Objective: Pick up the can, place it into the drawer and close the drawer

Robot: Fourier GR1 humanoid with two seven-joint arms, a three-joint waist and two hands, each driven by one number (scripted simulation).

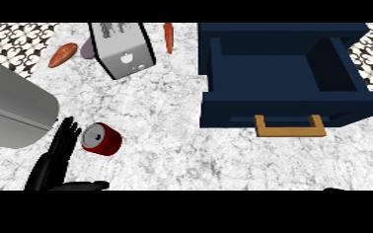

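Note:
A dark red can [102, 138] with a grey lid stands upright on the marble counter at the lower left. My left hand [56, 155] stands just left of it, fingers straight and pointing up, thumb stretched out below the can; the fingertips are close beside the can's lid. The navy drawer [280, 106] sits pulled open at the right, its inside showing and a tan handle [289, 127] on its front. Of my right hand only a dark tip [336, 189] shows at the lower edge.
A grey toaster [122, 49] stands at the back, with a sweet potato [62, 54] to its left and a carrot [168, 37] to its right. A large grey rounded appliance [20, 109] fills the left edge, close to my left hand.

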